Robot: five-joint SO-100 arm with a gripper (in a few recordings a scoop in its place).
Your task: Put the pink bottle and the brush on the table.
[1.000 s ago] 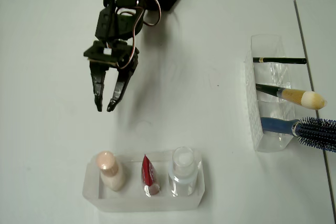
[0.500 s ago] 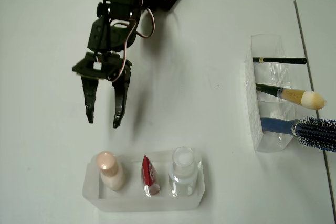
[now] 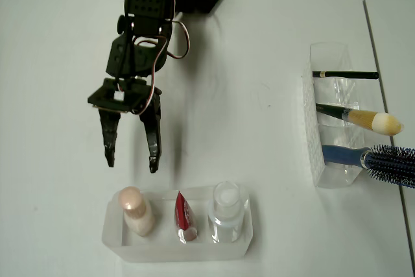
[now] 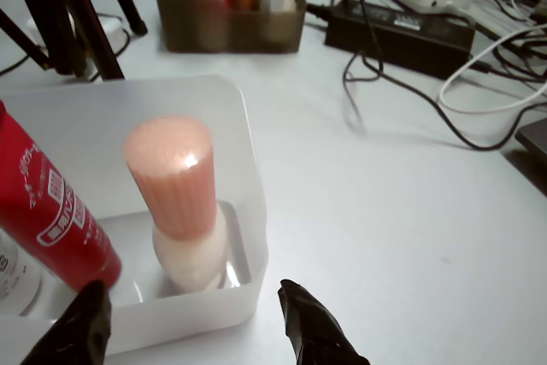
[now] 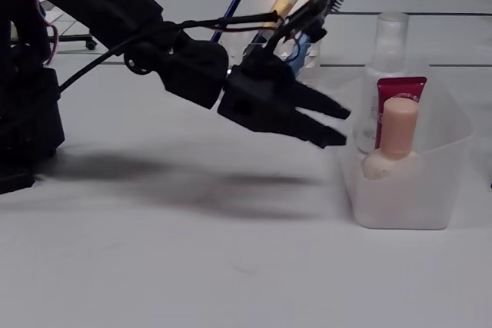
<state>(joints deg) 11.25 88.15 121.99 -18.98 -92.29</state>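
Overhead view: the gripper (image 3: 132,163) is held wide open just above the tray's (image 3: 114,241) rim, the pink bottle (image 3: 135,210) untouched at lower left.

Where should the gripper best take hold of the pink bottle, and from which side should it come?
Probably at the ribbed cap of the pink bottle. The bottle stands upright in the end compartment of the clear tray, and the cap rises above the wall while the round body sits low inside. The open gripper should come nearly level from the arm's side of the tray, one finger on each side.

A black power brick (image 4: 400,33) and tangled cables (image 4: 479,91) occupy the wrist view's upper right; dark chair legs (image 4: 64,10) upper left.
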